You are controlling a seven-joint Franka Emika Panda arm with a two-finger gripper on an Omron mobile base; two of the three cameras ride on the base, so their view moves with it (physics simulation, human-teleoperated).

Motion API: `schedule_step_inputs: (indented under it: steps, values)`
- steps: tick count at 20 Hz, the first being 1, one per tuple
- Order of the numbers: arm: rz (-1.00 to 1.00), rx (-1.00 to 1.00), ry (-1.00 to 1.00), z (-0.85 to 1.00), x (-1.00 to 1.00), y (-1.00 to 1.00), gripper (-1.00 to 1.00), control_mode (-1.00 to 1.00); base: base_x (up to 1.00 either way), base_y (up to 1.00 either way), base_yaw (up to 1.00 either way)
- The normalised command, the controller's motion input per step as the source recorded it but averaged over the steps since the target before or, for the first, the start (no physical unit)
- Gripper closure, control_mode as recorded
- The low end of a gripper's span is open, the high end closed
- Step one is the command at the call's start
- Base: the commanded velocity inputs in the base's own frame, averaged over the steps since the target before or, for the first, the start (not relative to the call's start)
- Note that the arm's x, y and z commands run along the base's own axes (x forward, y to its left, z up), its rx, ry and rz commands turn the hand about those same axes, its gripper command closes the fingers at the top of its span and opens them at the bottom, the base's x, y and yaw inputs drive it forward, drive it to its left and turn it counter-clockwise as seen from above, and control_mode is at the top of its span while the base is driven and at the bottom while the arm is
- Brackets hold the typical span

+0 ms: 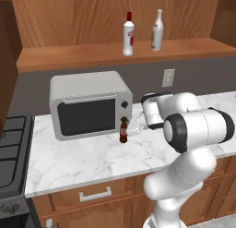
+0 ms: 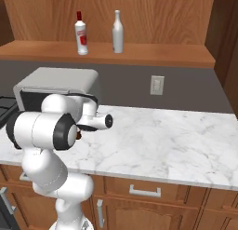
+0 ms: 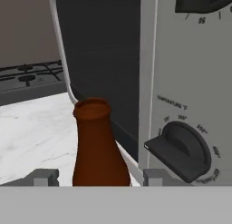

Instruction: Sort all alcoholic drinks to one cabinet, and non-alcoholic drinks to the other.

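Note:
A small dark-brown cola bottle (image 1: 123, 131) with a red label, one of the non-alcoholic drinks, stands upright on the marble counter (image 1: 83, 160) just in front of the microwave's knob panel. My gripper (image 1: 129, 129) reaches it from the right. In the hand view the bottle (image 3: 97, 146) stands between my fingertips (image 3: 45, 177), with a narrow gap on each side, so the gripper (image 3: 100, 177) is open around it. The alcoholic drinks stand on the wooden shelf above: a white bottle with a red cap (image 1: 128, 34) (image 2: 82, 33) and a plain pale one (image 1: 157, 31) (image 2: 117, 32).
The grey microwave (image 1: 90, 105) (image 2: 56, 84) stands right behind the cola bottle, its knob (image 3: 181, 150) close to my right finger. A black stove (image 1: 11, 148) borders the counter on the left. A wall outlet (image 2: 157, 85) sits above the counter's open right stretch (image 2: 167, 136).

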Motion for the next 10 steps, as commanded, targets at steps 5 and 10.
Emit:
schedule_step_inputs:
  steps: [5, 10]
  values:
    - [0.00, 0.00, 0.00, -0.07, 0.01, 0.02, 1.00, -1.00, 0.00, 0.00, 0.00]
    - [0.00, 0.00, 0.00, -0.01, 0.00, 0.09, 1.00, -1.00, 0.00, 0.00, 0.00]
